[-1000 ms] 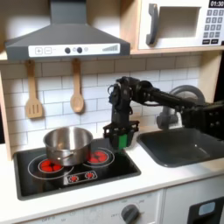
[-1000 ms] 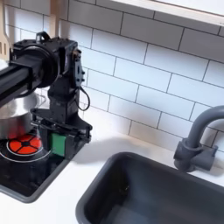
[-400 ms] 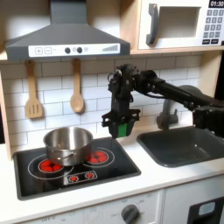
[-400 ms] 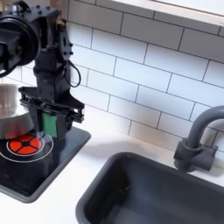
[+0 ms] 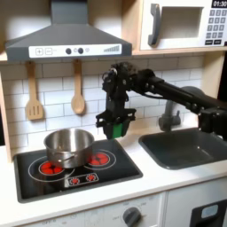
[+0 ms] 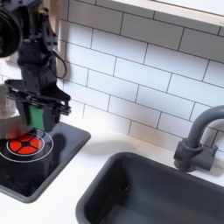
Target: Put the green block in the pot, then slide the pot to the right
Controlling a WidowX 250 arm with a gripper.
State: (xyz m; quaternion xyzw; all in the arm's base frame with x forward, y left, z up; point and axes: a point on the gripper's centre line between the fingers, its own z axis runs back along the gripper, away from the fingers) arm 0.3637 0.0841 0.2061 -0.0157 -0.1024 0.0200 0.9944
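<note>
— Where is the small bright green block [image 5: 116, 127] seen?

— It is clamped in the black gripper [image 5: 116, 130], held above the stovetop beside the round shiny silver metal pot [image 5: 68, 146].

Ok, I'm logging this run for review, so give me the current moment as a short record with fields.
gripper: shut on the green block, raised above the stove
green block: held between the fingers, clear of the cooktop
pot: silver, on the burner at the first exterior view's left, block not yet in it
sink: dark basin at the first exterior view's right
</note>
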